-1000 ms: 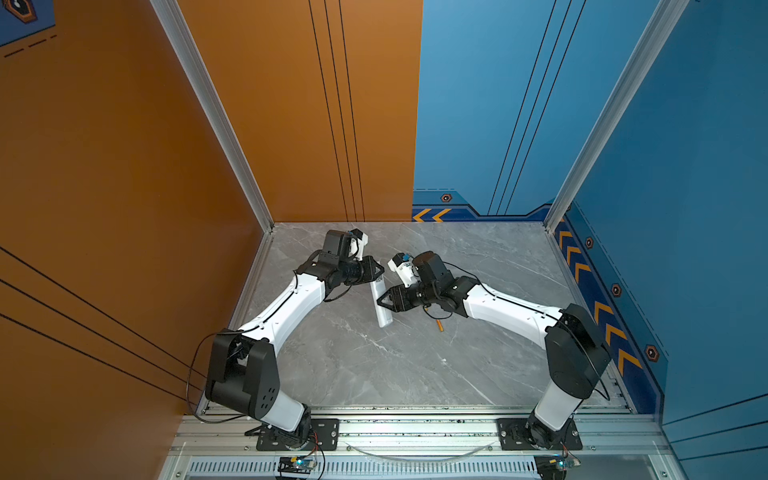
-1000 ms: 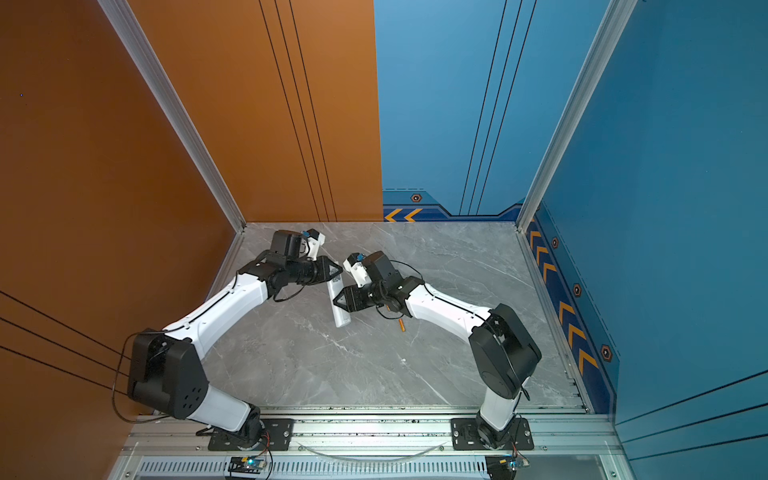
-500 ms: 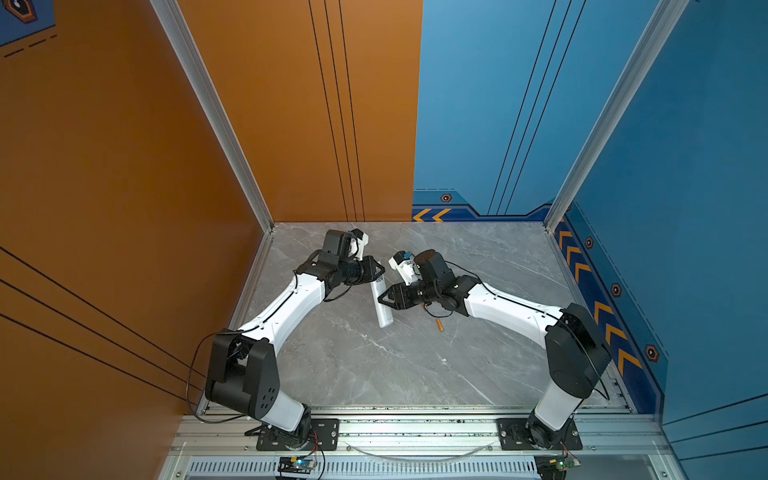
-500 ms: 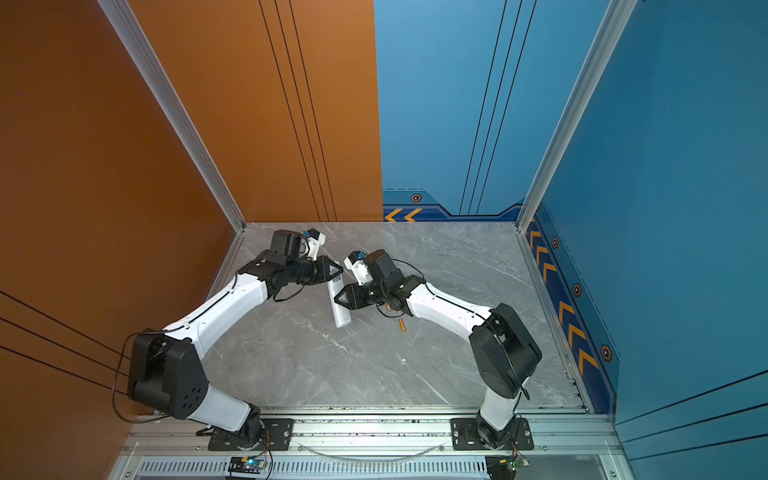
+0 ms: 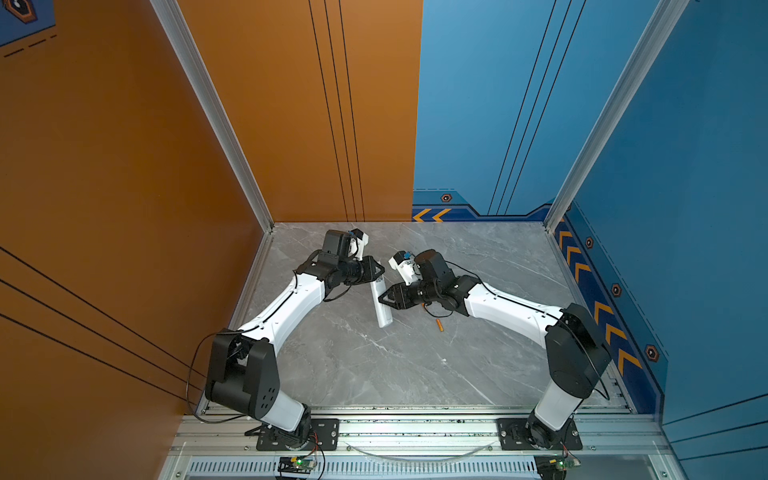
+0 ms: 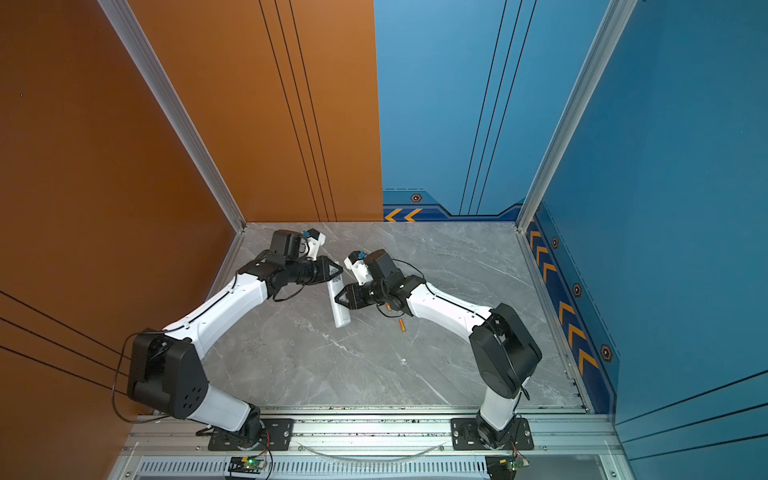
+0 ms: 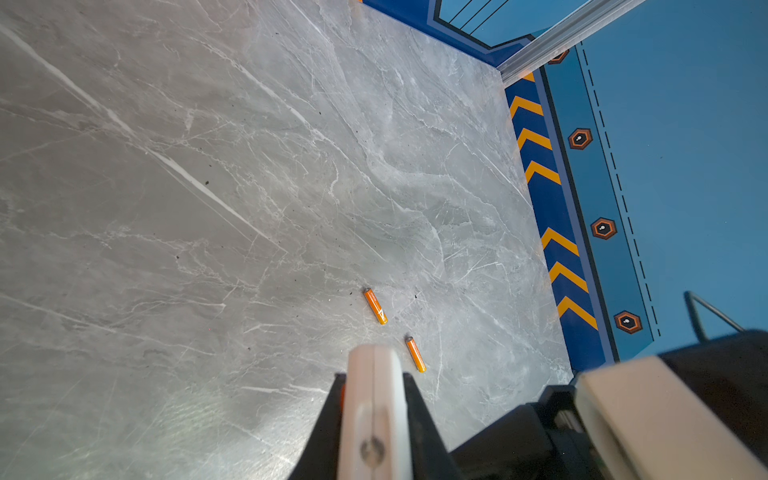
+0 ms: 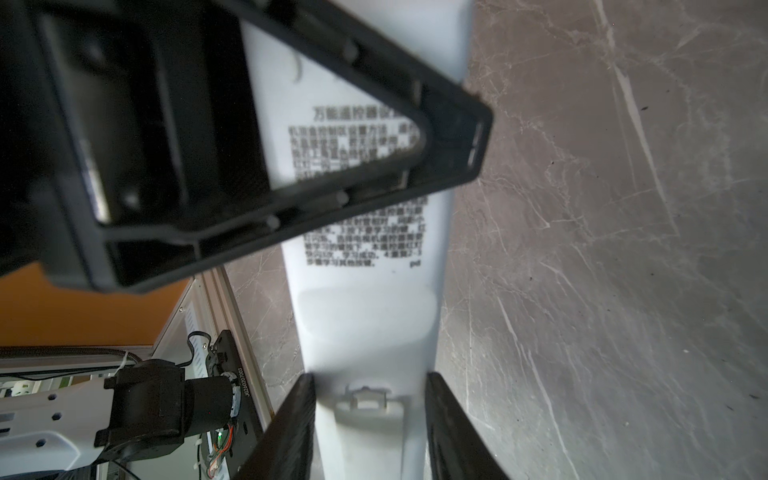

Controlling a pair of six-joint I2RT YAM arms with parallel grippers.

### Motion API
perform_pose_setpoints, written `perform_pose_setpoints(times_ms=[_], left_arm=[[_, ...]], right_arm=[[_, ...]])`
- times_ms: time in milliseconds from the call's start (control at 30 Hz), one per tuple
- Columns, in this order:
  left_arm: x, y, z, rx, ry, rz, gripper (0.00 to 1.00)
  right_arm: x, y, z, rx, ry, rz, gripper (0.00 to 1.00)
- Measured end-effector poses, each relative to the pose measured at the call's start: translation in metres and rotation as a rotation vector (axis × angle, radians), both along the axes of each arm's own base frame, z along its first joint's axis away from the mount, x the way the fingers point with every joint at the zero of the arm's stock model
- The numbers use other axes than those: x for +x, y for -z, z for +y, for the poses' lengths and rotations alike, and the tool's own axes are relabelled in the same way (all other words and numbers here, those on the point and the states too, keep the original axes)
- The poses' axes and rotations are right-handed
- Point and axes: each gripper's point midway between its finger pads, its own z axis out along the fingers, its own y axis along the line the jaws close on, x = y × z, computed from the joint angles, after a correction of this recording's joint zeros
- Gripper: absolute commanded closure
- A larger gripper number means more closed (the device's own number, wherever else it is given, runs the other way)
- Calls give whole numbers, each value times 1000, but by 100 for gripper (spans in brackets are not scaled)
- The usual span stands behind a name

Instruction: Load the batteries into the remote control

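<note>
The white remote control (image 5: 384,312) (image 6: 340,312) slants over the grey floor, back side up, with printed text and a cover latch (image 8: 365,316). My left gripper (image 5: 376,275) (image 6: 335,275) is shut on its far end, which appears edge-on between the black fingers (image 7: 374,376). My right gripper (image 5: 382,297) (image 6: 339,297) holds the remote lower down, its fingers pressed on both long sides (image 8: 370,374). Two orange batteries lie loose on the floor (image 7: 375,306) (image 7: 415,354). In both top views one battery (image 5: 439,325) (image 6: 401,325) lies right of the remote, the other (image 5: 423,306) (image 6: 387,307) half under my right arm.
An orange wall (image 5: 124,166) closes the left side and a blue one the right; the back wall is orange on its left half and blue on its right. An aluminium rail (image 5: 415,428) with both arm bases runs along the front edge. Bare marble floor (image 5: 374,365) spreads in front of the remote.
My right gripper's jaws have narrowed onto the remote's sides. The left gripper and the remote have stayed where they were, and the batteries have not moved.
</note>
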Motion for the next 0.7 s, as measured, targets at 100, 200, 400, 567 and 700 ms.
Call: perform_pose_setpoints(times_ms=[100,200,400,567,700], left_arm=[[0,0,0,0,0,0,100],[0,0,0,1,1,0,100],[0,0,0,2,1,-2,100],[0,0,0,2,1,-2,100],[1,0,2,1,-3,-2,100]], right_arm=[[0,0,0,2,0,-1,59],[0,1,0,4,-2,-2,59],[0,1,0,10,-5,0,60],[-1,2,-1,11,-9,6,62],[-2,3,-1,10,-11,9,63]])
